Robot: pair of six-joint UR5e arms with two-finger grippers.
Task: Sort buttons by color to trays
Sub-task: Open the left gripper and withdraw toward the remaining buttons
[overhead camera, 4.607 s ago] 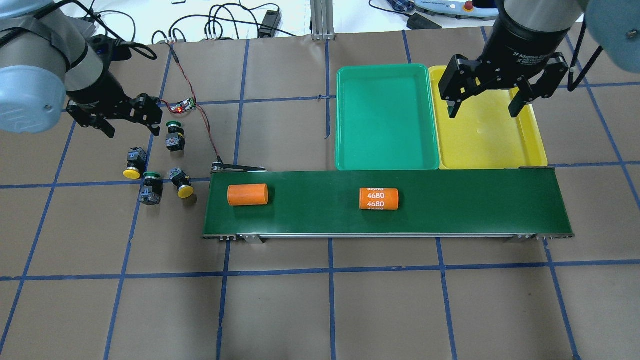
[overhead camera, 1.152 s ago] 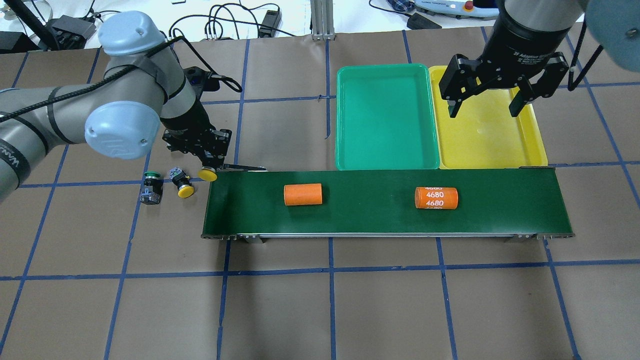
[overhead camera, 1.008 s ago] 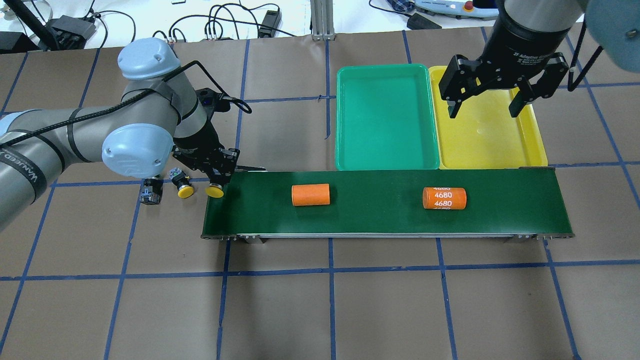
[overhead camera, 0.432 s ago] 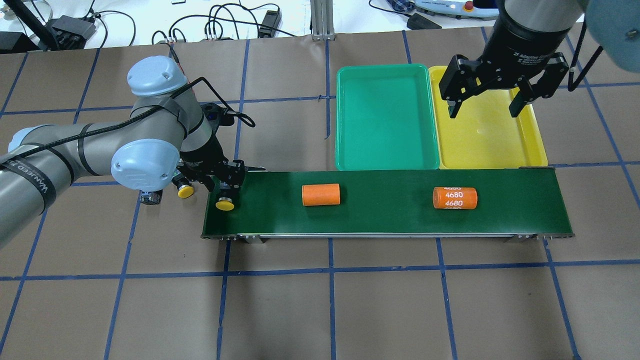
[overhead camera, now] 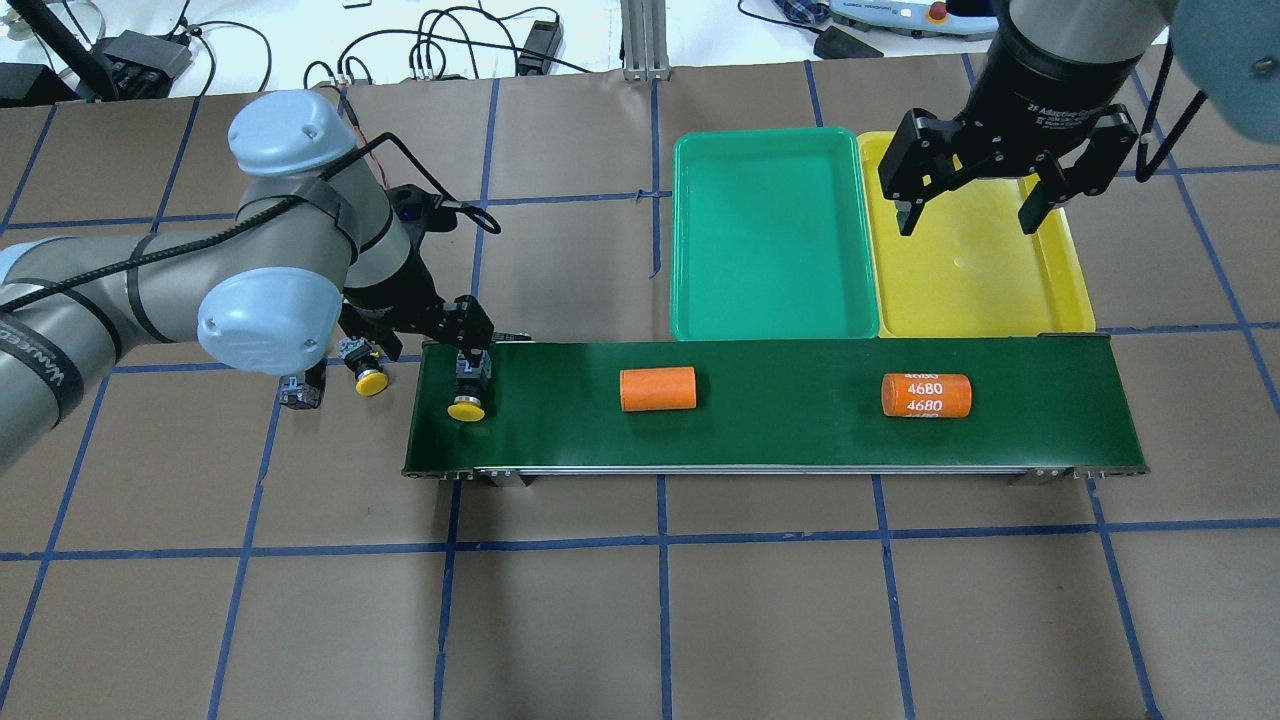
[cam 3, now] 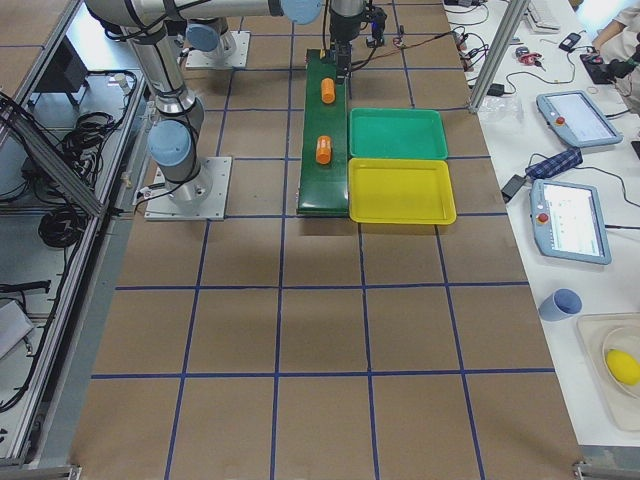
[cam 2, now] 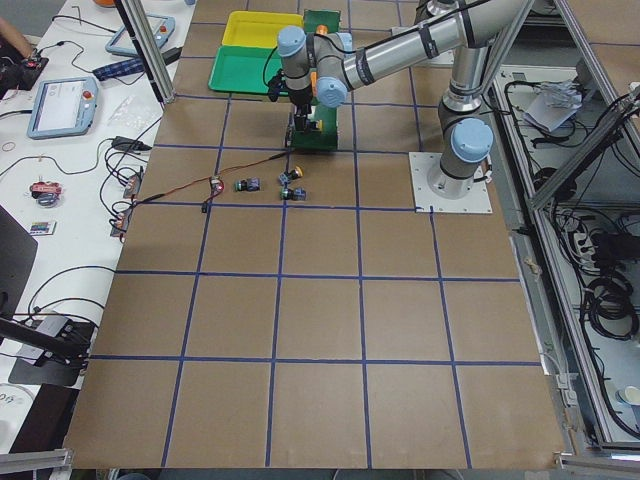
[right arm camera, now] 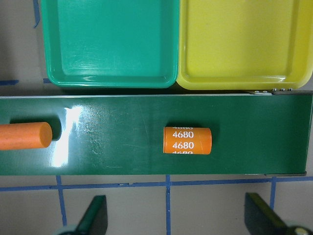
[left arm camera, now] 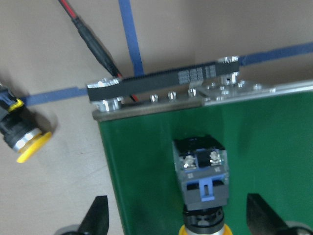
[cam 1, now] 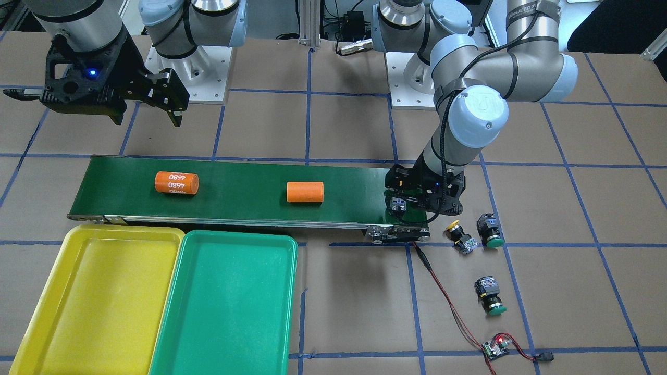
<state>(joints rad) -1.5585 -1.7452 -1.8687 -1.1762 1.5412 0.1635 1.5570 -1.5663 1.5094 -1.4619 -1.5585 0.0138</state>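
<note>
Hovering low over one end of the conveyor belt: left pincer, fingers spread wide and touching nothing. Directly under it, in the gap between the two fingers, one yellow-capped button lies on its side on the belt. Its switch body is toward the wrist and its cap points away; neither finger is in contact with it.

Second yellow-capped button lies on the brown worktop, just off the belt end, close beside the left pincer. One green-capped button sits next to that, a little farther from the pincer. The other green-capped button lies well apart from the pincer, near a small circuit board showing a red light.

Right pincer is held high over the opposite end of the belt, fingers wide apart and gripping nothing. Below it on the belt is an orange cylinder marked 4680. A plain orange cylinder lies between the two pincers. Beyond the belt from the right pincer is the yellow tray, with the green tray against its side, toward the left pincer.
</note>
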